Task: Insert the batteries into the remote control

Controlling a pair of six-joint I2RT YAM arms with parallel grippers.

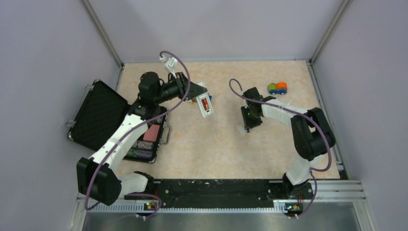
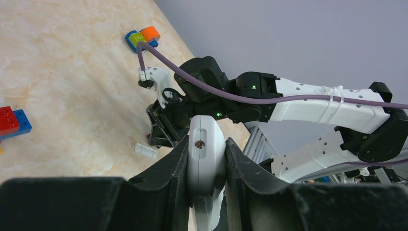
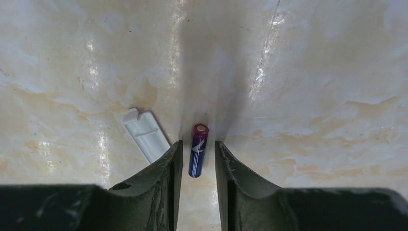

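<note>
My left gripper is shut on the white remote control, held above the table with its open back up; the red-orange battery sits in its bay. In the left wrist view the remote is clamped between both fingers. My right gripper is open and low over the table, its fingers on either side of the dark blue-purple battery, which lies on the surface with a gap each side. The white back cover lies just left of it, also seen in the left wrist view.
A multicoloured toy brick car stands at the back right. An open black case with striped chips and a pink block lies at the left. Red and blue bricks lie near the remote.
</note>
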